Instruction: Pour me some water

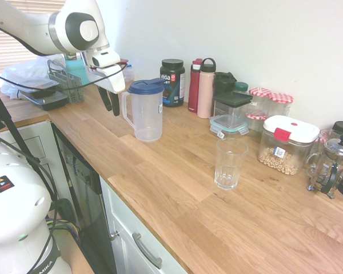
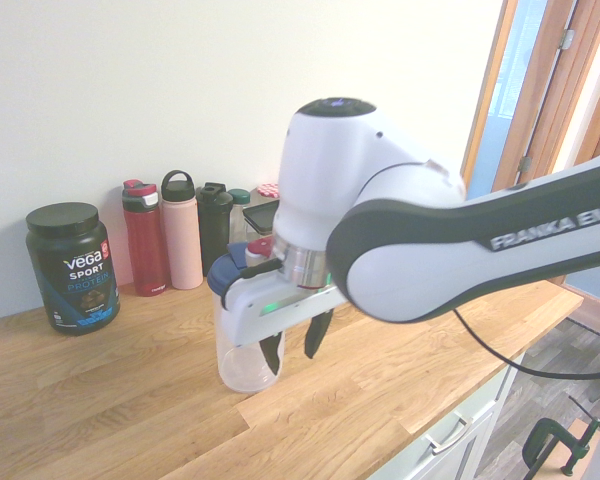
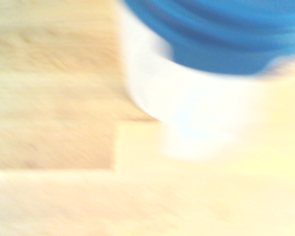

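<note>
Clear pitcher (image 1: 146, 117) with a blue lid (image 1: 146, 86), clear glass (image 1: 229, 163), light wooden counter (image 1: 177, 188).

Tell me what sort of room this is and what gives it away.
Most likely a home kitchen. A long wooden countertop runs over white drawers, and it holds a lidded water pitcher, a drinking glass, a French press and jars of food.

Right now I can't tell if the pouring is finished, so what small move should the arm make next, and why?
Probably lift the claw up and away from the jug. The jug stands upright on the counter with its blue lid on, the claw hangs open beside its handle holding nothing, and the glass seems to have some water in it, so the pour looks done.
</note>
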Action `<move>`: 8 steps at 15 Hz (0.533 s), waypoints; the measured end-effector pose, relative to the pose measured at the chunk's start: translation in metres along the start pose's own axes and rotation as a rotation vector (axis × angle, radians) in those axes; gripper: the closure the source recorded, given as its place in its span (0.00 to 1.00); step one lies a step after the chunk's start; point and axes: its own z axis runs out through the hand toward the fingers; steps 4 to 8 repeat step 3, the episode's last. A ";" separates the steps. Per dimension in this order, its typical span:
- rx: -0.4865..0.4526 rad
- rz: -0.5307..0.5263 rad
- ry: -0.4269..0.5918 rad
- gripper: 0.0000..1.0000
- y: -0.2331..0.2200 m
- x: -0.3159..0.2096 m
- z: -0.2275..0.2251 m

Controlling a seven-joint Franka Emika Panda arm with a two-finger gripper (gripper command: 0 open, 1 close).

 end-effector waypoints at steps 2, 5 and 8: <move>-0.017 0.037 0.002 0.00 0.037 0.018 -0.007; -0.022 0.055 0.000 0.00 0.056 0.025 -0.005; -0.022 0.055 0.000 0.00 0.056 0.025 -0.005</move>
